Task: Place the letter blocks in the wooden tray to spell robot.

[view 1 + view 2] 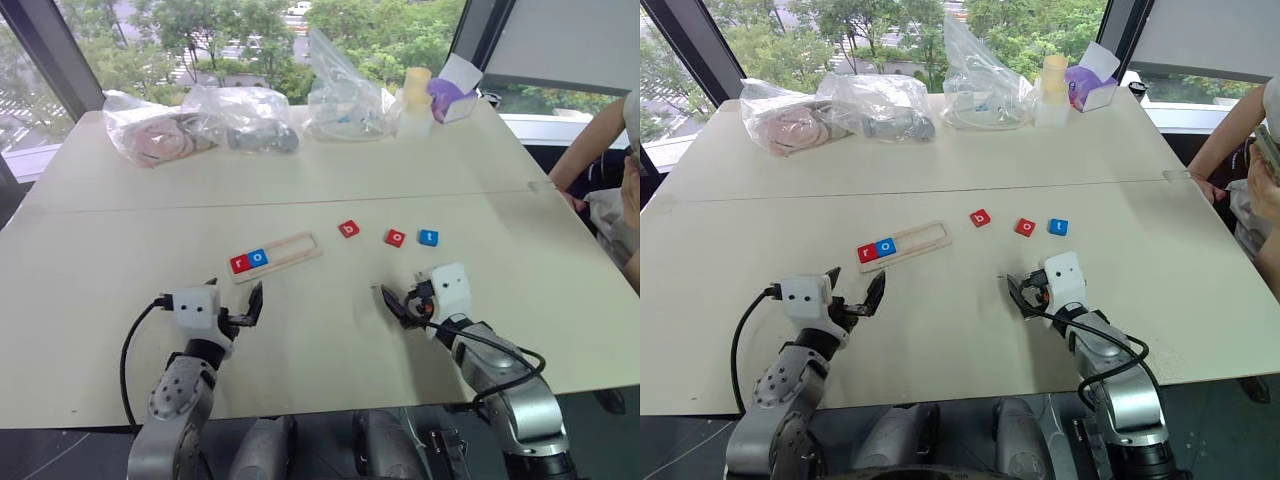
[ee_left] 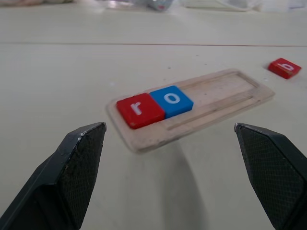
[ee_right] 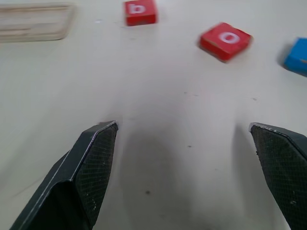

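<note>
Pale wood forms the wooden tray [image 1: 276, 256], which lies at a slant on a cream table [image 1: 300, 180], a little ahead of the left gripper [image 1: 236, 305]. Two letter blocks are seated at the tray's left end: a red r block [image 2: 139, 109] touching a blue o block [image 2: 171, 100], with the rest of the slot bare. Three more blocks are laid in a loose row on the table to the right of the tray, apart from one another: a red b block [image 1: 348, 229], a red o block [image 1: 395, 238] and a blue t block [image 1: 428, 237]. Both arms are held forward low over the near part of the table. The left gripper is pointed towards the tray, its two black fingers [image 2: 72, 167] spread wide with nothing between them. The right gripper [image 1: 395, 303] is angled slightly down, just short of the loose blocks, its fingers [image 3: 88, 167] likewise spread wide and empty. In the left wrist view the white letters r and o are seen clearly, along with a groove running along the tray's near edge. In the right wrist view the red b and red o are seen, while the blue block is cut by the frame edge and its letter cannot be read there. From the head views, clear plastic bags [image 1: 245, 115] and a small purple item [image 1: 447, 97], possibly a toy, are seen at the table's far side, and a person's arm [image 1: 590, 145] is seen at the right edge.
</note>
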### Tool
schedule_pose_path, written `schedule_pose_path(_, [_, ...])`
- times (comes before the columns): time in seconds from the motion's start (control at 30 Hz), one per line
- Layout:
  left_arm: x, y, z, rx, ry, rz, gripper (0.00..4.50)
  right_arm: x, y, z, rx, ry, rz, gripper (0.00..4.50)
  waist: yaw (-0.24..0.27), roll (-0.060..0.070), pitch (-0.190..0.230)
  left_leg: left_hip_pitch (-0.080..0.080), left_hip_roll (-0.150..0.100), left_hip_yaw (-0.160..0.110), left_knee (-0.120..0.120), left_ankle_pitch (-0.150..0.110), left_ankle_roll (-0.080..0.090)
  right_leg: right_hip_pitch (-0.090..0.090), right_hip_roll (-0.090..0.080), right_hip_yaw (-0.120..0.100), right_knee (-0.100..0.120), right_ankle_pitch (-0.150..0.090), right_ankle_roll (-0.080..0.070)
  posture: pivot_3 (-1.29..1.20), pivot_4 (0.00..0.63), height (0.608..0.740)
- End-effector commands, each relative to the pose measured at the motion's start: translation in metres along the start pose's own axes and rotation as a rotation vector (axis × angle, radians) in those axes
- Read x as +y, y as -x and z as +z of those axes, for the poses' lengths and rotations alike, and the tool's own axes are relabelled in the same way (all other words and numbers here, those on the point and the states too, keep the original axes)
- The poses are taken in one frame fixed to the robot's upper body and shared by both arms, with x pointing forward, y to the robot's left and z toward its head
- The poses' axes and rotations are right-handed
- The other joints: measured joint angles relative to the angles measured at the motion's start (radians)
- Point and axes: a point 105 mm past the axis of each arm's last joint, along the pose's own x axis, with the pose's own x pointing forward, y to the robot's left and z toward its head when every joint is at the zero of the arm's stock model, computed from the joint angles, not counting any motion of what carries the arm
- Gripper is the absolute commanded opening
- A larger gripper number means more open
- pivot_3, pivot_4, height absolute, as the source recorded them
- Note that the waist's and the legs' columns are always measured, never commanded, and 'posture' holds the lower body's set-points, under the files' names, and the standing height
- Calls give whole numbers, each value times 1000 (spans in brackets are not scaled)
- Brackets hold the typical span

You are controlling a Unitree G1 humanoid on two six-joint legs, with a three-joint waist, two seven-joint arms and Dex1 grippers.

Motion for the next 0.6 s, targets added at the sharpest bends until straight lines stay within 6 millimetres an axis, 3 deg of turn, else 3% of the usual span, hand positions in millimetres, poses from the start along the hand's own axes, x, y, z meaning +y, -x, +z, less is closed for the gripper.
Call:
schedule_pose_path(0.03, [3, -9, 25, -58, -56, -120, 4500, 9, 0, 30, -80, 74, 167, 4459, 0, 0, 0, 0, 0, 0, 0, 0, 0, 0, 0, 0, 0, 0, 0, 0, 150, 740])
schedule_pose_path(0.2, [17, -25, 55, -57, -205, -383, 4500, 17, 7, 69, -121, 187, 407, 4459, -3, 3, 2, 1, 1, 0, 0, 1, 0, 0, 1, -1, 2, 1, -1, 0, 150, 740])
schedule_pose_path(0.33, [34, -41, 63, 29, -243, -589, 4500, 27, 22, 90, -128, 334, 616, 4459, 1, 3, 3, 0, 0, 0, 0, 1, 0, 0, 1, -1, 1, 1, -1, 0, 150, 740])
schedule_pose_path(0.47, [41, -49, 59, 141, -284, -782, 4500, 31, 32, 93, -73, 463, 731, 4459, -2, 3, 3, 0, 0, 0, 0, 1, 0, 0, 1, -1, 0, 0, 0, 0, 150, 740])
schedule_pose_path(0.6, [44, -68, 51, 222, -338, -879, 4500, 34, 34, 93, -46, 477, 772, 4459, 0, 2, 4, -1, 0, 0, 0, 1, 0, -1, 0, -1, 0, 1, 0, 0, 150, 740])
